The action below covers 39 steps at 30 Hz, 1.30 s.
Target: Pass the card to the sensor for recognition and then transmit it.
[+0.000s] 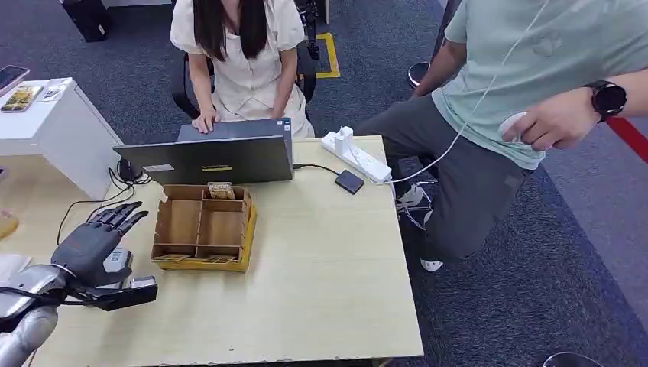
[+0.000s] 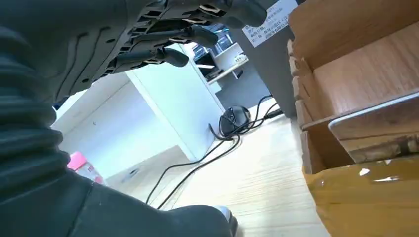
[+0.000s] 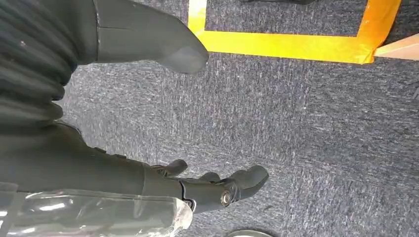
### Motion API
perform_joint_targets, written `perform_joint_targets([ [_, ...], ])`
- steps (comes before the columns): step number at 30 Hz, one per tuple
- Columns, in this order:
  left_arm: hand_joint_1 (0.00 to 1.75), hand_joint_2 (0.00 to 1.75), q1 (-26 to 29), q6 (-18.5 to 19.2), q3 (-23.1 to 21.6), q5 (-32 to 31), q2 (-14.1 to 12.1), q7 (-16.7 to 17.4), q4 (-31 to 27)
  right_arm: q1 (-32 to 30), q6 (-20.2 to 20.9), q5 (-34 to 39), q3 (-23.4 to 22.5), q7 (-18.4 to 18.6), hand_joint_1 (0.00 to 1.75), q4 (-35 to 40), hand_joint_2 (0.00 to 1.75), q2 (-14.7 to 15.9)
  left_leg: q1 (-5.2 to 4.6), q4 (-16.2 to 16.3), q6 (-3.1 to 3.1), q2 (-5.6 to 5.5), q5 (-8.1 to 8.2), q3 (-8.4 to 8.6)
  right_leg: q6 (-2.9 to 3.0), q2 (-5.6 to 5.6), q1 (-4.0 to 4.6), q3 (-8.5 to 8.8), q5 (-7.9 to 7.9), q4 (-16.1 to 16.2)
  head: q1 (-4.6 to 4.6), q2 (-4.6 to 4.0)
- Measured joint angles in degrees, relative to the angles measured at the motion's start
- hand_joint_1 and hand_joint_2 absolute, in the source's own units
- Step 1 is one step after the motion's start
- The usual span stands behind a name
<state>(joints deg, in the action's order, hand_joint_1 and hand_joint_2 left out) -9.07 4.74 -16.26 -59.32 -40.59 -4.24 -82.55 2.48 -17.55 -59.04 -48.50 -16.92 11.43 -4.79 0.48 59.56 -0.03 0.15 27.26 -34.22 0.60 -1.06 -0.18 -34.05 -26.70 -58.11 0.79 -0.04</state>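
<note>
A wooden organiser box [image 1: 202, 226] stands on the table in front of the laptop. A brown patterned card [image 1: 221, 191] stands in its back compartment, and more cards [image 1: 189, 258] lie in its front slot. The small black sensor [image 1: 349, 181] lies on the table to the right of the laptop, on a cable. My left hand [image 1: 95, 243] hovers left of the box with its fingers [image 2: 173, 34] stretched out and apart, holding nothing; the box wall [image 2: 356, 84] is close beside it. My right hand [image 3: 148, 123] hangs over the carpet, its fingers [image 3: 222, 190] loosely bent, and it holds nothing.
A laptop [image 1: 206, 157] stands behind the box, with a seated person [image 1: 241, 61] typing at it. A white power strip [image 1: 355, 155] lies at the table's back right. Another person [image 1: 527, 84] sits by the table's right edge. Black cables [image 2: 207, 153] and a mouse [image 2: 234, 119] lie left of the laptop.
</note>
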Motion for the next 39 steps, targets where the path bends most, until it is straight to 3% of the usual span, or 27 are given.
perform_joint_targets([
  [16, 0.0, 1.75, 1.5, -0.4, -0.1, -0.6, -1.2, 0.6, -0.2, 0.1, 0.0, -0.3, -0.3, 0.0, 0.0, 0.0, 1.75, 0.0, 0.01, 0.0, 0.0, 0.01, 0.0, 0.0, 0.0, -0.02, 0.0, 0.0, 0.0, 0.0, 0.0, 0.0],
  [22, 0.0, 1.75, 4.2, 4.0, 0.5, 5.9, -2.4, -0.2, -2.5, 0.1, 0.0, -0.7, -0.5, 0.0, 0.0, 0.0, 1.75, 0.0, 0.01, 0.0, 0.0, 0.0, 0.0, 0.0, 0.0, -0.01, 0.01, 0.0, -0.01, 0.0, 0.0, 0.0],
  [33, 0.0, 1.75, 11.2, 7.2, 4.2, 9.9, -9.3, 0.6, -8.6, 0.1, 0.0, -1.2, -1.7, -0.1, 0.0, 0.0, 1.75, 0.0, 0.03, 0.0, -0.01, 0.0, 0.0, -0.01, 0.01, 0.0, 0.03, 0.0, -0.01, 0.0, 0.0, 0.0],
  [39, 0.0, 1.75, 13.3, 7.6, 5.7, 10.1, -10.5, 0.7, -10.3, 0.2, 0.0, -1.6, -1.9, -0.2, 0.0, 0.0, 1.75, 0.0, 0.03, 0.0, 0.0, -0.05, 0.0, -0.01, 0.01, 0.05, 0.02, 0.01, -0.02, 0.0, -0.02, -0.02],
])
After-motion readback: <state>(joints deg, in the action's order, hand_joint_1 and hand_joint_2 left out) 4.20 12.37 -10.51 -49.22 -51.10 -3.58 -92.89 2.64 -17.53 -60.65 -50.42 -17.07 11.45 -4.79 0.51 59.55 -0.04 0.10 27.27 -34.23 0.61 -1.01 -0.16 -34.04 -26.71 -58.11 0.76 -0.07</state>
